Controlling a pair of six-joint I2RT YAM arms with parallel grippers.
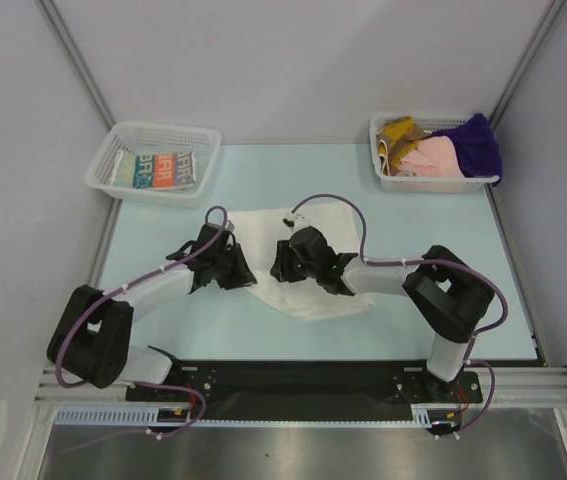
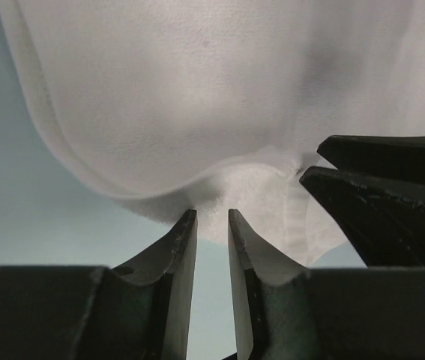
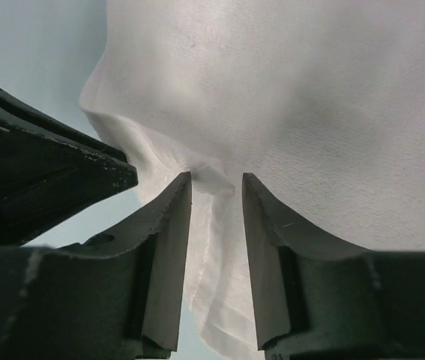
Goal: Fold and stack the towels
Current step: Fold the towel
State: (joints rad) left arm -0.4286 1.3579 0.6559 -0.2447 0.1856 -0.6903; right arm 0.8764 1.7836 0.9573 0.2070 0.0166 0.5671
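White towel [image 1: 313,300] lies mid table [image 1: 443,220], fold step just starting: L gripper [image 2: 211,216] is part open at its edge, R gripper [image 3: 216,178] just beside, jaws spread w/ cloth between; next, both prob. must clamp, then lift.

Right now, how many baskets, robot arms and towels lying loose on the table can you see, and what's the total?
Baskets: 2, the left basket and the right basket
Robot arms: 2, the left arm and the right arm
Loose towels on the table: 1, the white towel
Total: 5
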